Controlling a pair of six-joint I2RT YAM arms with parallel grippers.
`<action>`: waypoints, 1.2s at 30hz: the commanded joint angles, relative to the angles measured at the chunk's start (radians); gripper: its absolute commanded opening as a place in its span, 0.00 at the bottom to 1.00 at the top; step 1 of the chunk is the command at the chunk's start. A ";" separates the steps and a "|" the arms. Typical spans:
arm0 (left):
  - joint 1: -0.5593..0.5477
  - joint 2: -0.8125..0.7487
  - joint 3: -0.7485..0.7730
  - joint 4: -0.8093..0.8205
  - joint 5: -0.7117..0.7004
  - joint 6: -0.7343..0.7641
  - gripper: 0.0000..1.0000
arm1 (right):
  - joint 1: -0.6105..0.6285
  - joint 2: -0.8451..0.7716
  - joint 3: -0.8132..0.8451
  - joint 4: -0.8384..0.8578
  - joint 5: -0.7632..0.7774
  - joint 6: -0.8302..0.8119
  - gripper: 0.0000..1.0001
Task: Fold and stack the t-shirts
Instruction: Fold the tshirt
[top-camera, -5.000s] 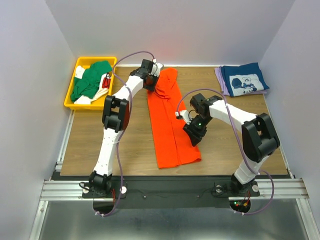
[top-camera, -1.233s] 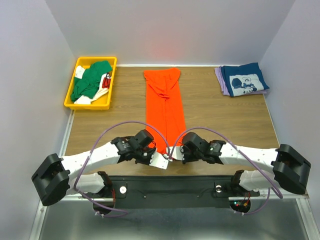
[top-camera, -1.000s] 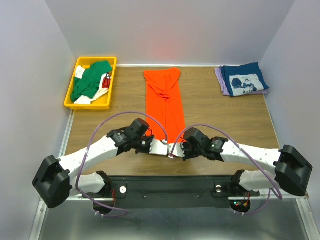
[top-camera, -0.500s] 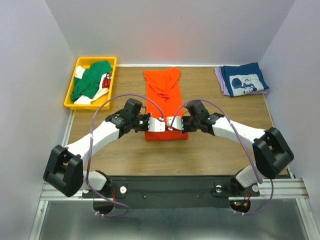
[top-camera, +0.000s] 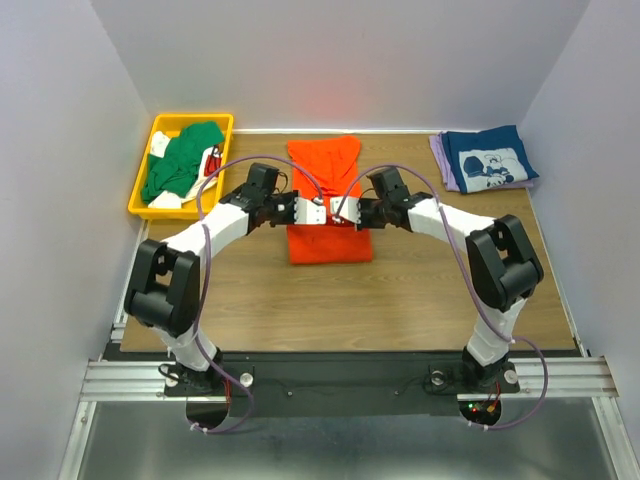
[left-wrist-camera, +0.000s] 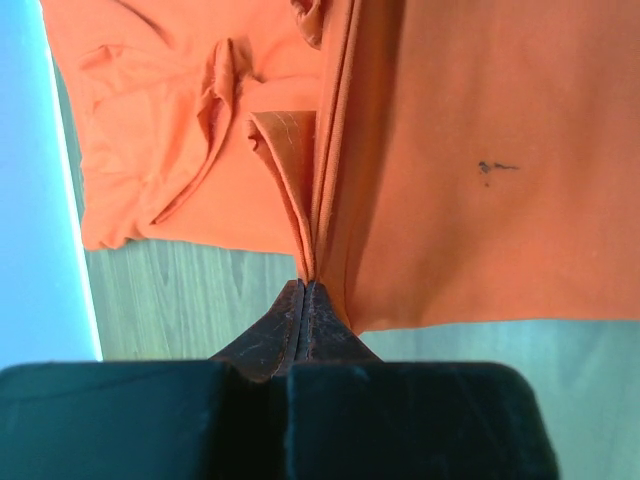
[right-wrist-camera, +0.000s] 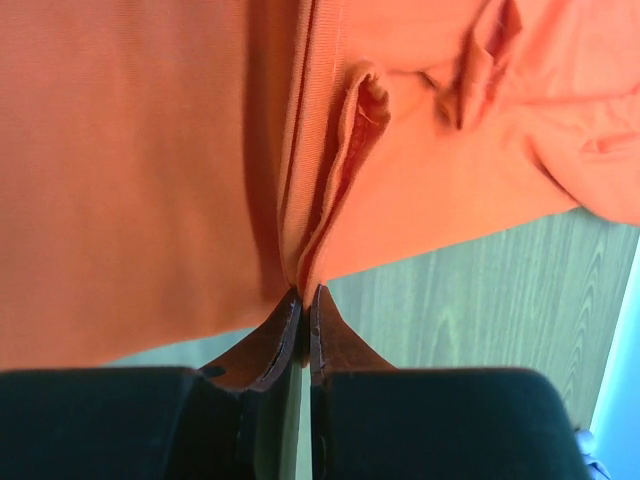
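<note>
While both arms share one hem between them, the fold depends on the two moving as a pair. The left pincer (left-wrist-camera: 307, 287) is closed tight on a thin pleat of the orange shirt (top-camera: 330, 245). The right pincer (right-wrist-camera: 303, 292) is pinched on the matching edge, with only a sliver of gap and cloth in it. From above, the two meet over the middle of the shirt. The shirt lies at the centre of the surface (top-camera: 430, 270), its collar end toward 12 o'clock and a doubled layer toward 6 o'clock.

Each grip catches only a narrow bit of hem right at the tips. A sharp tug or a snag could pull one side free, and that corner would drop and leave the fold crooked. If one arm leads the other, the edge will skew and twist.

The cloth beside each pincer is creased and bunched. Laying the hem over it would likely trap wrinkles and make a lumpy packet. Such a packet would sit badly on the navy shirt (top-camera: 488, 162) and lavender shirt (top-camera: 438, 158) stacked at 2 o'clock.

Travelling too low could drag the bottom layer along. The green shirt (top-camera: 182, 160) lies in the yellow bin (top-camera: 172, 213) at 10 o'clock, not yet folded.
</note>
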 joint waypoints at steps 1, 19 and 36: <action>0.035 0.050 0.087 0.046 0.025 0.038 0.00 | -0.039 0.054 0.087 0.012 -0.007 -0.031 0.00; 0.119 0.219 0.292 0.089 0.032 -0.066 0.36 | -0.076 0.174 0.326 0.015 0.065 0.078 0.54; 0.155 0.010 0.155 -0.215 0.278 -0.530 0.45 | -0.087 -0.012 0.242 -0.242 -0.175 0.625 0.41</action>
